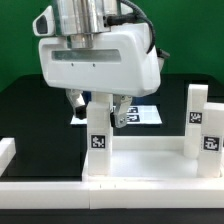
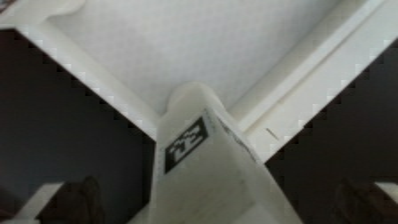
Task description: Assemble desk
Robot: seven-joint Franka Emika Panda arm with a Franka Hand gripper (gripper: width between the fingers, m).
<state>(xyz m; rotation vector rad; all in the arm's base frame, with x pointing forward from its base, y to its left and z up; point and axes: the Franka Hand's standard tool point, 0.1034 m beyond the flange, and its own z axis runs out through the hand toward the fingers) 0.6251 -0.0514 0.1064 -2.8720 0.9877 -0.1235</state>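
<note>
The desk's white tabletop [image 1: 145,160] lies upside down at the front of the table. A tagged leg [image 1: 98,140] stands upright on its left corner. Two more tagged legs [image 1: 196,108] [image 1: 211,142] stand at its right end. My gripper [image 1: 100,110] hangs straight above the left leg with a finger on either side of its top. In the wrist view the leg [image 2: 199,150] runs up the middle toward the tabletop [image 2: 196,50]. The dark fingers [image 2: 71,200] stand apart from it on both sides, so the jaws are open.
The marker board [image 1: 145,114] lies flat on the black table behind the desk. Low white border walls run along the front [image 1: 100,195] and the exterior view's left [image 1: 8,150]. A green backdrop stands behind.
</note>
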